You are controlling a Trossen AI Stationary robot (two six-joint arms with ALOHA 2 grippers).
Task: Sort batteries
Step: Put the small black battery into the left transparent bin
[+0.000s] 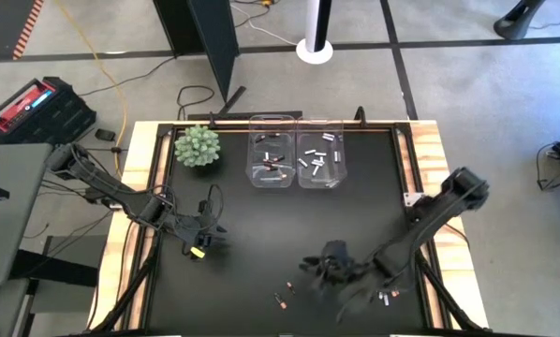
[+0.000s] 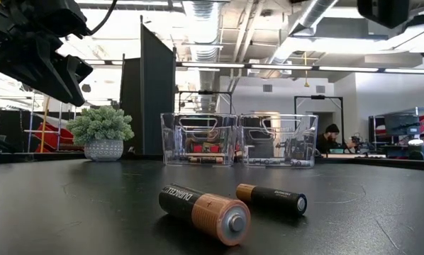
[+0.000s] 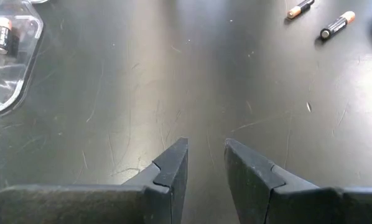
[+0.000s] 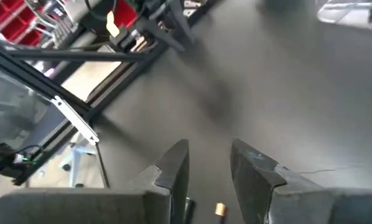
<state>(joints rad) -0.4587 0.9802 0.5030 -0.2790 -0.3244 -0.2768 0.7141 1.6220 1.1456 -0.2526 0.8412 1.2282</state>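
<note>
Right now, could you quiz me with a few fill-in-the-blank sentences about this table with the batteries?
1. The two clear bins stand side by ____ at the far edge.
2. The small green ____ sits beside the bin holding dark batteries.
3. Two loose batteries near the front have black bodies and ____ ends.
4. The left gripper holds ____ between its fingers.

Missing words: side; plant; copper; nothing
</note>
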